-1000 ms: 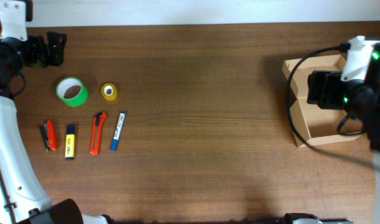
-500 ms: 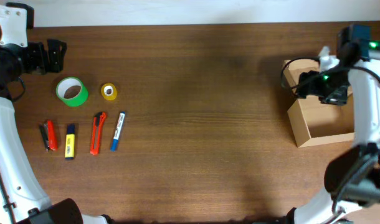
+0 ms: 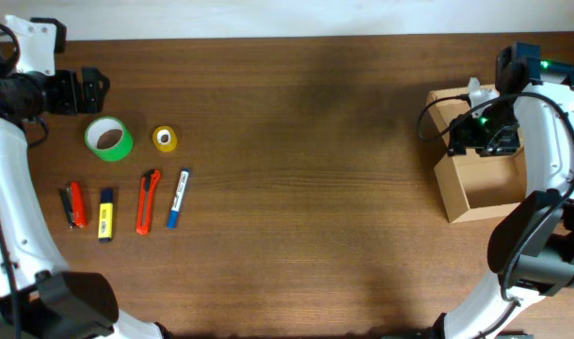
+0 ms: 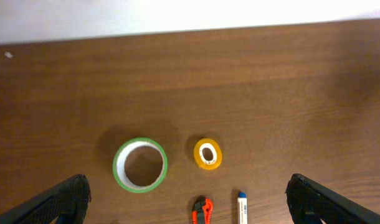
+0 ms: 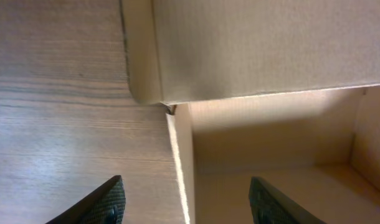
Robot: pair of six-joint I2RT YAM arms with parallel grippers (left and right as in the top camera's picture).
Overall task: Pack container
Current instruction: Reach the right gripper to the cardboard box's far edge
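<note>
Overhead view of a dark wooden table [image 3: 306,188], with a green tape roll [image 3: 108,139] lying flat near the robot's left end. Just beside the green roll, on its right, lies a smaller yellow tape roll [image 3: 165,138]. The two are apart, not touching. On the robot's side of the green roll is a short row of four small items. A small red and black tool [image 3: 73,204] lies furthest left, then a yellow highlighter [image 3: 106,215] almost directly below the roll. To the right of these are an orange-red utility knife [image 3: 149,201] and a blue and white marker [image 3: 178,198]. Far across the table from the green roll, at the robot's right end, sits the container [image 3: 452,188], a plain tan cardboard box. It is open, with its flap lid folded back on the side away from the robot, and its inside looks bare. The left gripper [image 4: 190,202] hovers just beyond the green roll, on the side away from the robot. Its dark fingers [image 4: 65,199] are spread wide at the two lower corners of the wrist view and grip nothing. The right gripper [image 5: 189,202] is at the box, over the wall that faces the green roll. Its wrist view shows that wall's top edge running between its two fingertips [image 5: 112,199]. One tip is over the table and the other over the box interior, and the jaws are apart, not pressing on the cardboard.
</note>
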